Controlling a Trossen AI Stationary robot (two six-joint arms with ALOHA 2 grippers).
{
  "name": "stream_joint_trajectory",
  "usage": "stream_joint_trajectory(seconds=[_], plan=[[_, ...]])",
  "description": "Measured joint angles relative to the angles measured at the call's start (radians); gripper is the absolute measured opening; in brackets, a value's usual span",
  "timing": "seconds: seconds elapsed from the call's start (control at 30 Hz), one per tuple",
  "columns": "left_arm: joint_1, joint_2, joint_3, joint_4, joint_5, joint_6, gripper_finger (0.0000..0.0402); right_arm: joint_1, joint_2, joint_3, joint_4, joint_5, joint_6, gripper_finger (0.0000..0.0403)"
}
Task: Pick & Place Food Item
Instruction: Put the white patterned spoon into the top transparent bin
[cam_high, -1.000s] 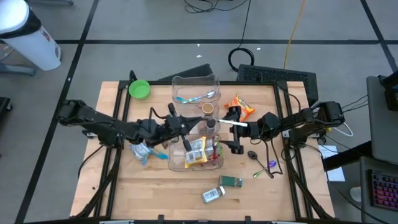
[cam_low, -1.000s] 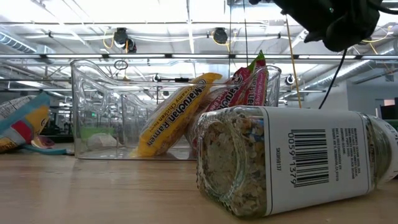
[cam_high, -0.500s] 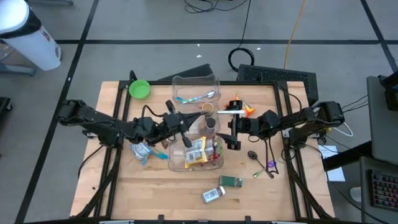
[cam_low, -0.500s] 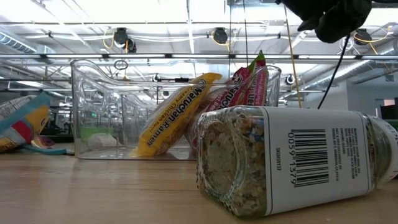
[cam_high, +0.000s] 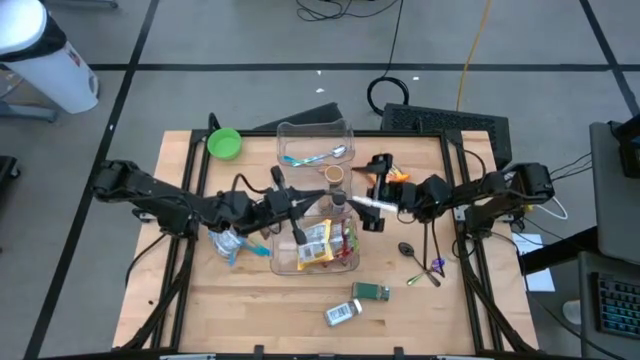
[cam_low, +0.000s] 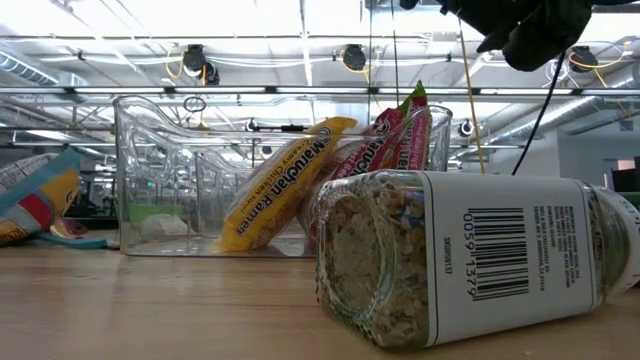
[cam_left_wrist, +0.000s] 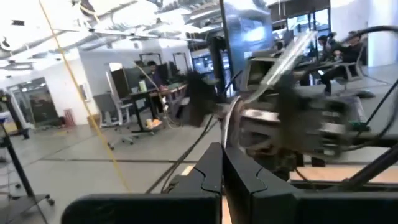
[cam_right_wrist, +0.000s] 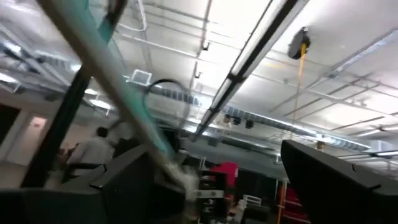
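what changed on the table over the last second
The right tool swung toward the table's far side and turned, still open with nothing visibly held. The left tool stayed shut over the clear bin. The ramen packet and jar did not move.

Low view: spice jar (cam_low: 470, 262) cut off at right edge, snack bag (cam_low: 35, 200) cut at left. Orange packet (cam_high: 396, 176) partly hidden behind right arm. Left wrist view: blurred, opposite gripper smeared. Ramen pack (cam_low: 278, 180) part-hidden behind jar.
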Motion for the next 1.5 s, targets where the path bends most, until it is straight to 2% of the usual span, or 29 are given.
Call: stream_joint_trajectory(seconds=[0.23, 0.37, 0.53, 0.8, 0.87, 1.1, 1.27, 1.4, 1.5], plan=[[-0.001, -0.001, 0.001, 0.007, -0.014, 0.002, 0.0001, -0.018, 0.000, 0.000, 0.001, -0.012, 0.055, 0.0328], [0.000, -0.001, 0.001, 0.008, -0.011, 0.002, 0.0001, -0.018, 0.000, 0.000, 0.000, -0.061, 0.056, 0.0299], [0.001, -0.001, 0.002, 0.009, -0.019, 0.004, 0.0001, -0.017, 0.000, 0.000, 0.000, -0.079, 0.056, 0.0223], [0.020, -0.001, 0.002, 0.011, -0.028, 0.009, 0.0001, -0.016, 0.000, 0.000, -0.012, -0.090, 0.047, 0.0043], [0.027, -0.001, 0.003, 0.006, -0.027, -0.001, 0.0002, -0.016, 0.000, 0.000, -0.016, -0.088, 0.029, 0.0016], [0.058, -0.001, 0.003, -0.010, -0.033, -0.023, 0.0027, -0.018, 0.000, -0.001, -0.031, -0.077, 0.013, 0.0010], [0.082, -0.001, 0.003, -0.007, -0.034, 0.038, 0.0052, -0.018, 0.000, -0.001, -0.067, -0.021, -0.034, 0.0010], [0.093, -0.014, 0.008, -0.032, -0.041, 0.100, 0.0104, -0.017, -0.015, -0.002, -0.141, 0.052, -0.089, 0.0010], [0.096, -0.025, 0.044, -0.106, -0.104, 0.130, 0.0159, -0.023, -0.061, 0.008, -0.279, 0.087, -0.130, 0.0010]])
